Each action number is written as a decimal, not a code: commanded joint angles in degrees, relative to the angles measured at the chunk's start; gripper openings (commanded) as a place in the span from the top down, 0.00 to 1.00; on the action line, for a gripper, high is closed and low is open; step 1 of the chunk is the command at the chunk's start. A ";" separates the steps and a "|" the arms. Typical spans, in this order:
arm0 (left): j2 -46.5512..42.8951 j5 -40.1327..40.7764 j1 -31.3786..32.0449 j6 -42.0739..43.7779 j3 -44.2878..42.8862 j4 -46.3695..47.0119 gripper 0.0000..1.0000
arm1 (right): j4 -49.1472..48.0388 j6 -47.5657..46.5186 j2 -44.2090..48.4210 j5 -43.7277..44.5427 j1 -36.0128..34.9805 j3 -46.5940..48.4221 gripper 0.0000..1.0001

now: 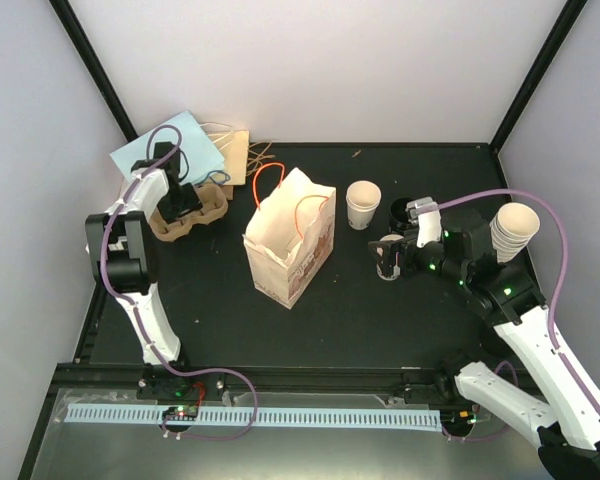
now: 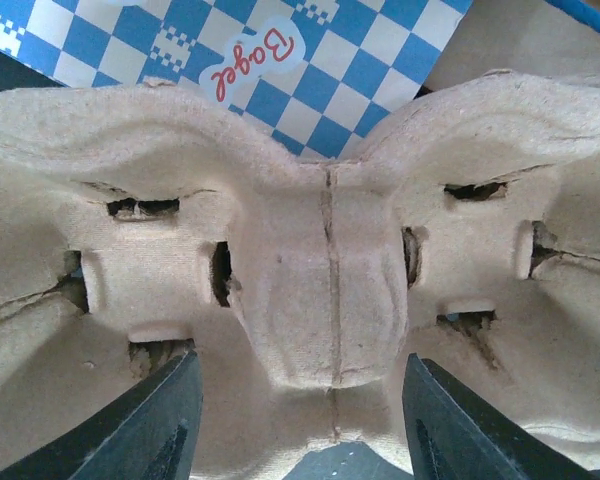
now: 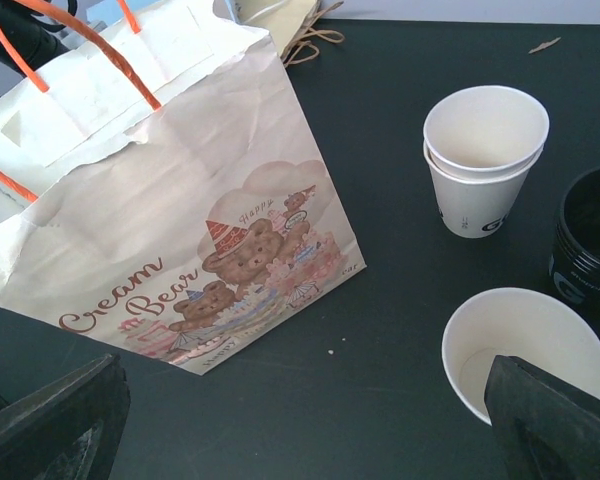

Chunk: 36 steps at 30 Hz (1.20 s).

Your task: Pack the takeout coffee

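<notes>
My left pincer is open around the cup tray's middle hump; my right pincer is wide open beside a paper cup.

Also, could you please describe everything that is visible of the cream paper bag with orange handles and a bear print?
The cream paper bag stands upright with its mouth open near the middle of the black table. Its thin paper looks creased and is crumpled at the rim. Two thin orange handles rise from the mouth. One side carries cartoon bears and the words Cream Bear. Only the table touches it.
</notes>
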<state>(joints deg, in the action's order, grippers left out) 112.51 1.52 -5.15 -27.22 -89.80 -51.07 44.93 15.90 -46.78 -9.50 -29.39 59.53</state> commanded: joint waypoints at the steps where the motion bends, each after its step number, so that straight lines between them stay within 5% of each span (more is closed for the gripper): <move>1: 2.06 0.93 0.38 -0.20 -3.50 -1.07 0.43 | -0.91 -0.12 0.44 -0.70 -0.06 -0.52 0.00; 11: 7.11 0.79 0.32 -0.01 -8.11 -2.97 0.34 | -0.63 -0.10 0.56 -0.63 -0.10 -0.47 0.00; 19: 4.24 1.12 0.35 0.10 -6.79 -2.89 0.56 | -0.86 0.01 0.38 -0.99 -0.04 -0.72 0.00; 36: -9.57 -1.09 1.21 0.57 3.79 -0.96 0.55 | -1.46 0.48 -0.01 -2.23 -0.10 -1.33 0.00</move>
<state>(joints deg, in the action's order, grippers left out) 106.52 1.32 -4.71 -27.09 -88.07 -53.01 44.93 15.97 -46.72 -10.72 -29.39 58.52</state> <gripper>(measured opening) 0.458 0.999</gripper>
